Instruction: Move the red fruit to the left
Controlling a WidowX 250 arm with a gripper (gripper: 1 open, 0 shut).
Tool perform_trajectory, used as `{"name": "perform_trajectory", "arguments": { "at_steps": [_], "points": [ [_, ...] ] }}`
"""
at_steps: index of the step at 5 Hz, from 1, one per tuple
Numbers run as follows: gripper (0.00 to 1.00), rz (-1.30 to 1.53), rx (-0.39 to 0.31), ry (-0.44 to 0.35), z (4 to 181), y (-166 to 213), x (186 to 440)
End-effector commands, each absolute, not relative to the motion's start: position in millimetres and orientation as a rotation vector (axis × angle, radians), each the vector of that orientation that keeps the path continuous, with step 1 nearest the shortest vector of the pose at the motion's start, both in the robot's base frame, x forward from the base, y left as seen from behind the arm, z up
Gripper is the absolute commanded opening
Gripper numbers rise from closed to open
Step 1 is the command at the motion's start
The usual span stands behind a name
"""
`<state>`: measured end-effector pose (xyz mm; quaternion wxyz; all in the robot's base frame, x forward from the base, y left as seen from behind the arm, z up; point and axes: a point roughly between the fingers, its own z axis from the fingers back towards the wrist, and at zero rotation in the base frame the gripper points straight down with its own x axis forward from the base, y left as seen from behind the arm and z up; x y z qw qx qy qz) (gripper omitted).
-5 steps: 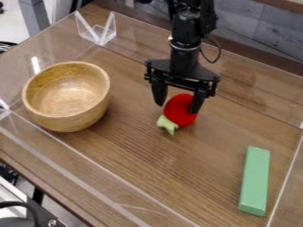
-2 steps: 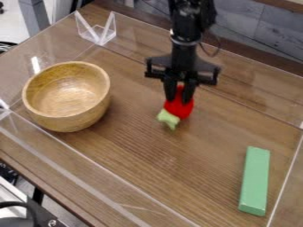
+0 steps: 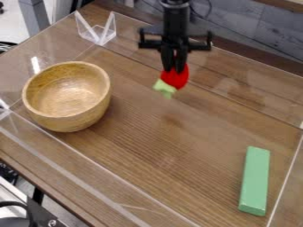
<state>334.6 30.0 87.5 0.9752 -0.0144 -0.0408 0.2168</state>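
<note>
To the right of the wooden bowl (image 3: 66, 95), clear of the table (image 3: 154, 151), the gripper (image 3: 173, 73) hangs pointing straight down with its jaws closed on the red fruit (image 3: 173, 78). The fruit sits between the fingertips, its red body pinched at the top and its pale green stem end protruding toward the bowl side. It appears lifted; a gap shows between it and the wood beneath, though the exact clearance cannot be judged.

Step in hand, by assessment: the grasp is made and the carry is under way. The placement is not yet done.

The next move calls for travel toward the bowl side of the table, keeping the fruit above the surface, then a descent and release short of the bowl's rim.

The green block (image 3: 253, 180) lies well apart from the bowl, at the near right, and plays no part.
</note>
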Motion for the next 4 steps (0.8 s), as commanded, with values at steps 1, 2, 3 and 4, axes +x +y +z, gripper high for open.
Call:
{"name": "perform_trajectory", "arguments": {
  "at_steps": [1, 2, 3, 4],
  "points": [
    [0.00, 0.442, -0.032, -0.131, 91.0, 39.9, 351.0],
    [0.00, 0.454, -0.026, -0.126, 78.2, 47.6, 360.1],
    [0.00, 0.519, -0.021, -0.119, 82.0, 54.6, 369.3],
    [0.00, 0.574, -0.015, -0.110, 85.3, 60.0, 375.6]
  ]
}}
